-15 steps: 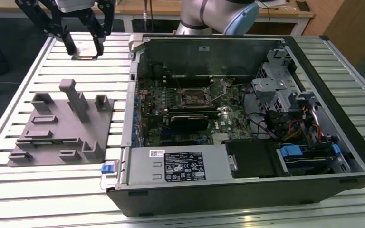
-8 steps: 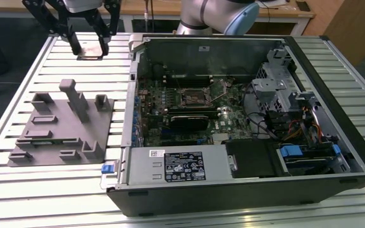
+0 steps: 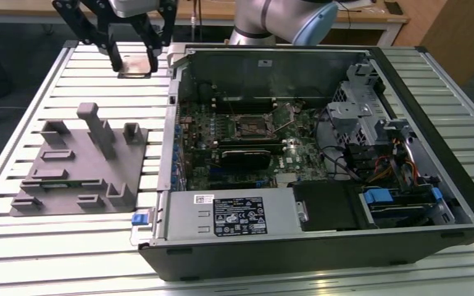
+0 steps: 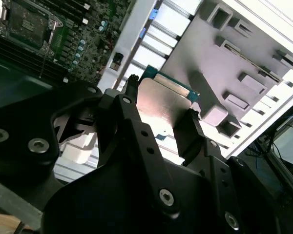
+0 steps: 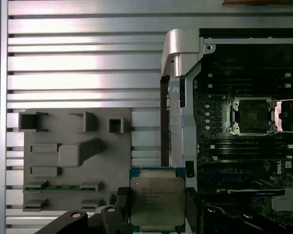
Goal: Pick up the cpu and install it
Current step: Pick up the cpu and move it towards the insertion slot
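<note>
The cpu (image 3: 136,65) is a small square chip with a pale metal top. It hangs in the air with my gripper (image 3: 136,60) shut on its two opposite edges. In the exterior view it is high over the slatted table (image 3: 23,246), at the far left corner, just outside the open computer case (image 3: 320,259). The first wrist view looks down on the cpu (image 5: 157,201) between the black fingers (image 5: 121,197). The second wrist view has the cpu (image 4: 163,105) seen from behind. The open black socket (image 3: 249,126) lies on the motherboard inside the case, to the exterior view's right of the chip.
A grey fixture (image 3: 84,166) with upright pegs and slots lies on the table, on the exterior view's left of the case. The case wall (image 5: 178,97) stands between the chip and the motherboard. A white-labelled metal box (image 3: 232,213) and drive cages (image 3: 369,123) fill the case's near and right parts.
</note>
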